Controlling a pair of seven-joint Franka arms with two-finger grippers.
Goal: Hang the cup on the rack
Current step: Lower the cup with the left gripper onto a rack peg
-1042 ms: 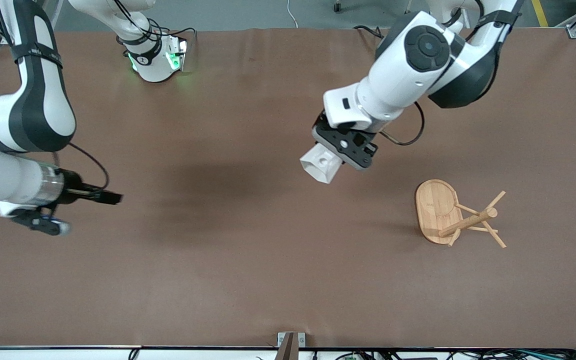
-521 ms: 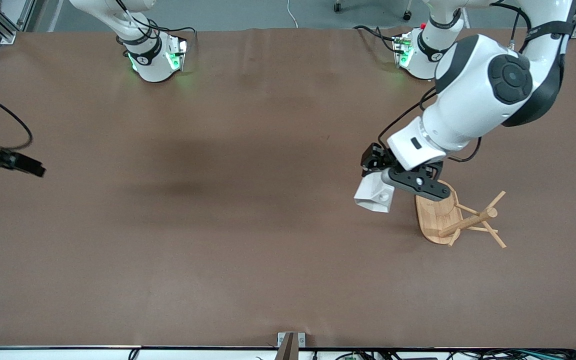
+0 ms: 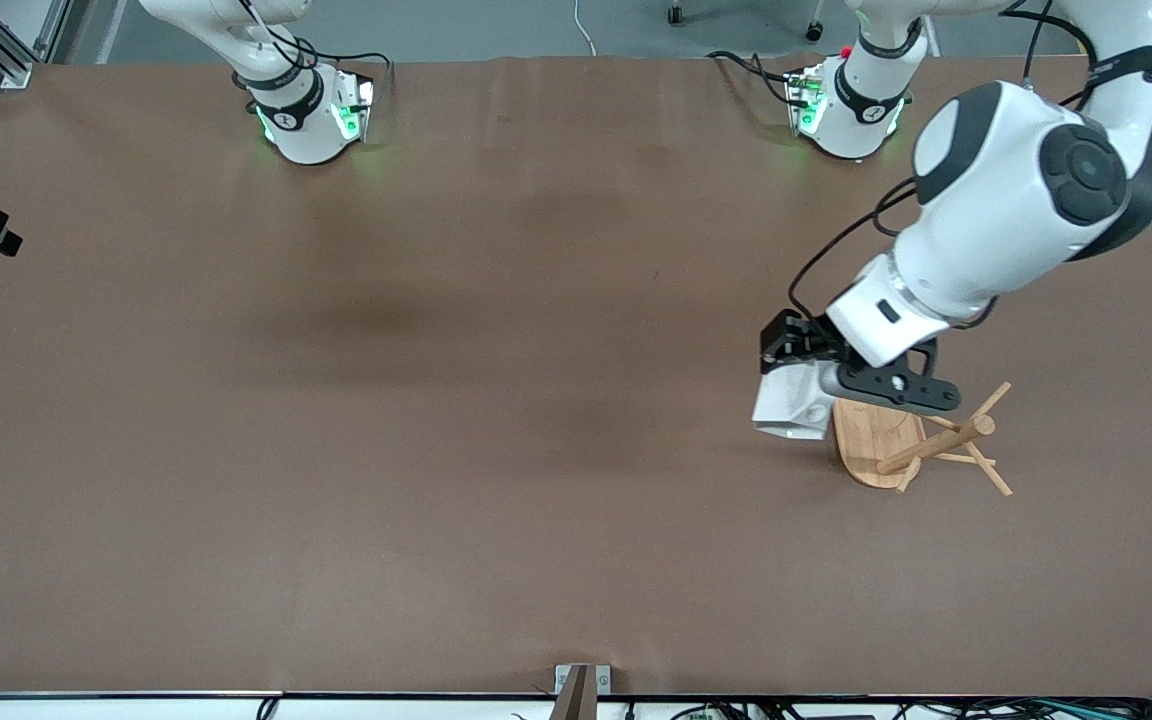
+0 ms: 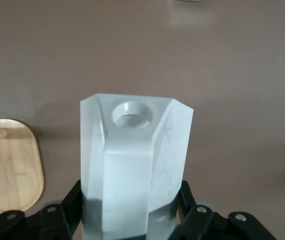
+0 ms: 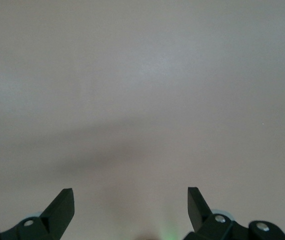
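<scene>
The right pincer (image 5: pixel 130 200) waits at the right arm's end of the brown counter (image 3: pixel 456 420), almost out of the front view, its jaws spread wide over bare surface with nothing between them. Toward the left arm's end, the left pincer (image 3: pixel 804 385) is clamped on the small matte white faceted cup (image 3: pixel 792 405), holding it in the air over the counter just beside the oval base of the light bamboo mug rack (image 3: pixel 871 435). The cup's blocky handle with its round hole (image 4: pixel 132 113) points away from the pincer, so the hole leads only when the wrist travels that way. The rack stands with its round post and thin angled pegs (image 3: pixel 991 470) on the part of the base toward the left arm's end, so the pegs lie past the base from the cup, and the left arm is plainly the nearer one. The coming move probably turns on lining the handle hole up with a peg's long axis and sliding it on. Nothing hangs on the rack yet, and I cannot tell whether the cup holds anything.
</scene>
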